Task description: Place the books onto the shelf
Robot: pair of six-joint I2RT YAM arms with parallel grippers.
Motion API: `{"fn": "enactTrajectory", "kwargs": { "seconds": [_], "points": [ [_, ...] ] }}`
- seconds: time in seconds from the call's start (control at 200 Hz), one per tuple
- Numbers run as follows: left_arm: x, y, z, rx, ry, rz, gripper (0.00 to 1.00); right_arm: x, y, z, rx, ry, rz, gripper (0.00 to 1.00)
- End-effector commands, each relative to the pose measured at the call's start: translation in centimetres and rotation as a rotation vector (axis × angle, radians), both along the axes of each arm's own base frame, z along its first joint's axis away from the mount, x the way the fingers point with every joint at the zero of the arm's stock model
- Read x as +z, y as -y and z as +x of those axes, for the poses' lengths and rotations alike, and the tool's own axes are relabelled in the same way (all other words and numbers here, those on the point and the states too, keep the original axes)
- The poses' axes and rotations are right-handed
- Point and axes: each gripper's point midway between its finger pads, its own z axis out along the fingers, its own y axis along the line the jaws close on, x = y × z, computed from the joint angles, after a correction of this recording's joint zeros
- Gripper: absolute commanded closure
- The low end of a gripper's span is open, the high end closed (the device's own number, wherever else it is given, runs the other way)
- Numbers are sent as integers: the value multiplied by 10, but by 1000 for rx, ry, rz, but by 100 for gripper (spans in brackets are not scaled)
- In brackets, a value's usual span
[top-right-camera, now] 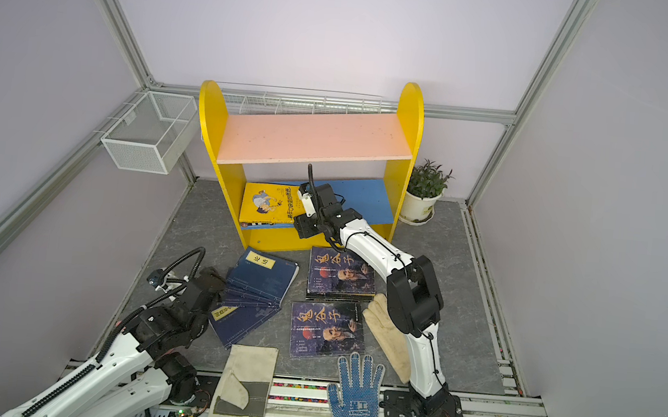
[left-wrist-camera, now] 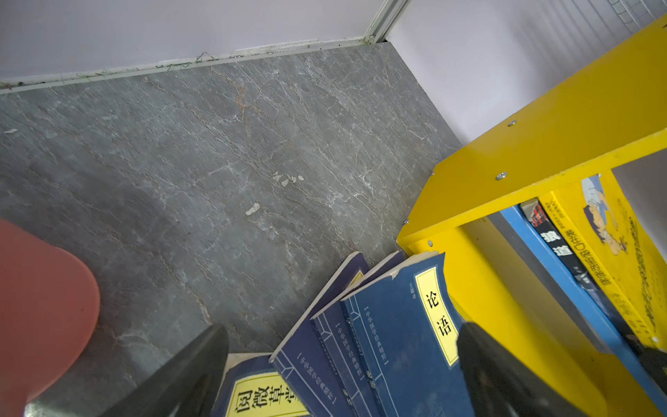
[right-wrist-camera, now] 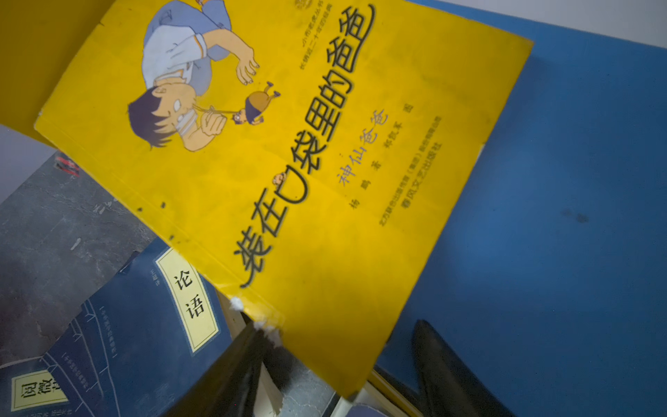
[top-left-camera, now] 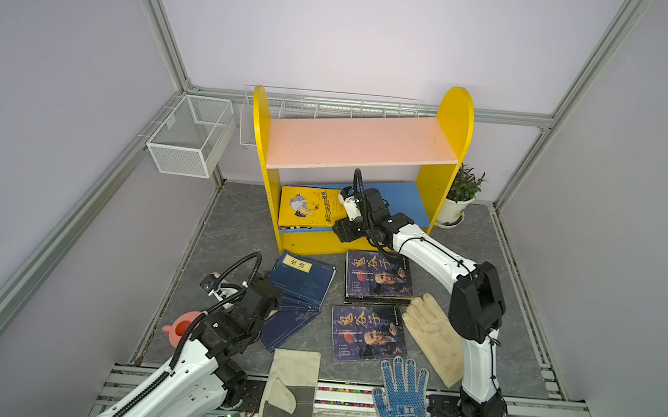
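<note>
Grey stone tabletop (top-left-camera: 239,217), shelf (top-left-camera: 454,116) far. Yellow cartoon book (top-left-camera: 307,207) flat on blue lower board (top-left-camera: 404,199); right gripper (right-wrist-camera: 337,325), jaws apart, straddles its near corner, probably seating it. Left gripper (left-wrist-camera: 343,326) gapes over navy books (top-left-camera: 300,281).

The white-shelled left arm (top-left-camera: 184,377) and white-shelled right arm (top-left-camera: 436,253) carry bulky black joint housings (top-left-camera: 475,302) and black ribbed cable hoses (top-left-camera: 245,257) by the wrists.

shelf (top-left-camera: 364,141) at back of table (top-left-camera: 238,225); book pile (top-left-camera: 307,207) on its lower board, left end. fanned books (top-left-camera: 300,285) before shelf, left; book stack (top-left-camera: 377,278) right of them, lone book (top-left-camera: 366,334) before that. plant (top-left-camera: 461,188) right of shelf.
</note>
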Motion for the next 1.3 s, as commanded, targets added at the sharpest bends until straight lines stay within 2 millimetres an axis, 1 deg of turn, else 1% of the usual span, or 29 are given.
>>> {"fn": "enactTrajectory", "kwargs": {
  "seconds": [0.0, 0.13, 0.25, 0.355, 0.44, 0.525, 0.595, 0.615, 0.66, 0.7, 0.745, 0.78, 0.865, 0.925, 0.985, 1.01, 1.06, 1.095, 1.135, 1.19, 1.279, 1.294],
  "points": [
    [-6, -5, -4, 13, -21, 23, 1, -28, 3, -1, 28, -38, -59, 37],
    [-6, -6, -3, 14, -20, 24, 1, -29, -3, 0, 55, -41, -48, 45],
    [-6, -4, -2, 12, -22, 23, 1, -24, -13, 0, 89, -45, -19, 55],
    [-6, -3, -1, 10, -25, 26, 1, -21, -17, 2, 99, -42, -9, 64],
    [-7, -3, -2, 8, -29, 27, 1, -18, -19, 1, 111, -45, 0, 65],
    [-6, -3, -1, 7, -25, 26, 1, -15, -21, -4, 130, -53, 11, 67],
    [-6, -3, -1, 5, -23, 27, 1, -14, -20, -7, 129, -59, 15, 64],
    [-5, -3, 0, 4, -22, 28, 1, -14, -19, -8, 128, -61, 14, 61],
    [-5, -2, 0, 0, -19, 31, 1, -13, -17, -10, 114, -63, 19, 50],
    [-4, -1, 1, -4, -18, 32, 1, -12, -12, -9, 87, -55, 20, 43],
    [-3, 0, 2, -9, -15, 33, 1, -11, -3, -7, 38, -36, 17, 38],
    [-3, 0, 3, -13, -14, 33, 1, -6, 5, -6, -3, -17, 22, 35],
    [-2, 2, 4, -24, -16, 39, 1, 5, 32, -5, -127, 17, 59, 31],
    [-2, 2, 4, -28, -18, 44, 1, 9, 58, -7, -254, 18, 101, 31],
    [-3, 2, 4, -32, -20, 50, 1, 6, 95, -10, -442, -21, 151, 31],
    [-4, 2, 4, -33, -21, 50, 1, 0, 113, -13, -539, -54, 174, 31],
    [-5, 4, 5, -36, -20, 45, 1, -18, 150, -25, -738, -148, 233, 31],
    [-6, 6, 6, -43, -21, 43, 1, -32, 172, -36, -849, -209, 279, 32],
    [-7, 9, 9, -54, -20, 39, 1, -47, 190, -49, -952, -261, 326, 32],
    [-9, 14, 12, -78, -21, 43, 1, -63, 210, -65, -1059, -321, 356, 32],
    [-6, 29, 24, -159, -6, 54, 1, -74, 227, -82, -1114, -366, 323, 32],
    [-10, 35, 26, -184, -24, 61, 1, -76, 228, -84, -1115, -370, 310, 32]
  ]
}}
